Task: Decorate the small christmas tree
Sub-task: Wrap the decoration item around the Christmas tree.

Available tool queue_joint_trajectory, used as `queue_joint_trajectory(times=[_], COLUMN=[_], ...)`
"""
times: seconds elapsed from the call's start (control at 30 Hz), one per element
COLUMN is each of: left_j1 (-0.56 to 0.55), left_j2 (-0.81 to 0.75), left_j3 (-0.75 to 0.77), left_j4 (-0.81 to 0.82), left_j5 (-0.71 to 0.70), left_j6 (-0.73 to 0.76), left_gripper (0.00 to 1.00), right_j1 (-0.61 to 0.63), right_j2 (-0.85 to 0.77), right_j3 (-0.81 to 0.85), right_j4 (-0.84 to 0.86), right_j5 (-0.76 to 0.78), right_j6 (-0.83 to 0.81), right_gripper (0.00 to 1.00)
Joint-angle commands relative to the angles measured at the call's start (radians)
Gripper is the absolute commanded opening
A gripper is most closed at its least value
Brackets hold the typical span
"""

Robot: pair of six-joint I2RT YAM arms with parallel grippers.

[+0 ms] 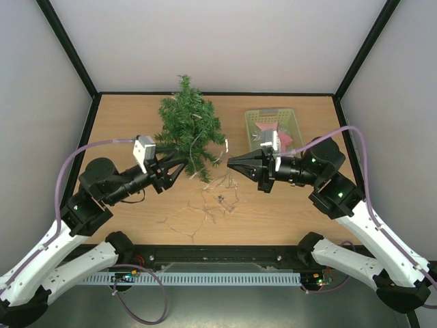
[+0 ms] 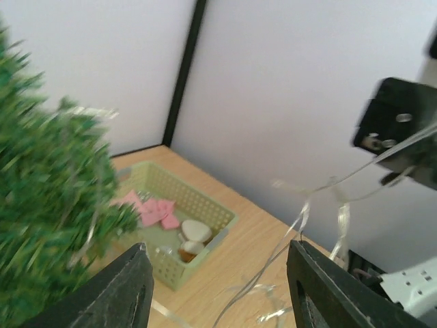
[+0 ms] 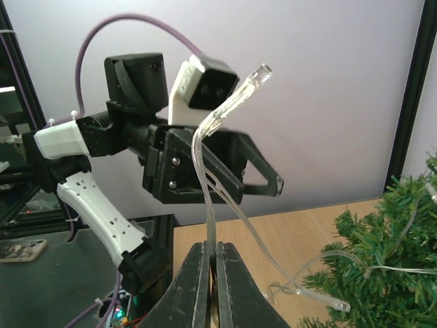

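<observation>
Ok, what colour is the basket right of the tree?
The basket is pale green with a perforated wall; the left wrist view shows it best.

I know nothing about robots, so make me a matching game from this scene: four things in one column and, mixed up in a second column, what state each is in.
Things:
1. tree
2. basket
3. left gripper
4. right gripper

States:
A. shut on the light string
B. holds pink pieces
C. open
D. dark green, with part of the light string draped over it

Pairs: 1-D, 2-B, 3-C, 4-A
</observation>
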Motion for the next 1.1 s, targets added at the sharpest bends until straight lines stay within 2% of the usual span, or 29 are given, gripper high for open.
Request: queue_joint_trajectory(times=[0.0, 0.2, 0.33, 0.57, 0.93, 1.0, 1.07], left_j1=[0.002, 0.001, -0.005, -0.019, -0.04, -0.041, -0.044], left_j2=[0.09, 0.246, 0.285, 0.287, 0.318, 0.318, 0.312], left_j3=[0.082, 0.156, 0.155, 0.127, 0.152, 0.153, 0.153], left_j4=[0.094, 0.105, 0.142, 0.223, 0.25, 0.251, 0.251], left_j5=[0.219, 0.426, 0.48, 0.506, 0.44, 0.444, 0.436], left_j6=[0.203, 0.285, 0.305, 0.312, 0.346, 0.354, 0.355], left_gripper=[0.56, 0.56, 0.57, 0.59, 0.58, 0.49, 0.3], right_j1=[0.004, 0.005, 0.005, 0.005, 0.007, 0.006, 0.007], right_j2=[0.01, 0.038, 0.048, 0.064, 0.083, 0.089, 0.092], right_j3=[0.03, 0.025, 0.024, 0.003, -0.03, -0.031, -0.035], right_j4=[0.039, 0.065, 0.081, 0.09, 0.125, 0.124, 0.121], right_j5=[-0.045, -0.084, -0.105, -0.135, -0.167, -0.168, -0.164], right_j6=[0.064, 0.092, 0.097, 0.086, 0.095, 0.092, 0.086], right_gripper=[0.02, 0.02, 0.02, 0.02, 0.02, 0.02, 0.02])
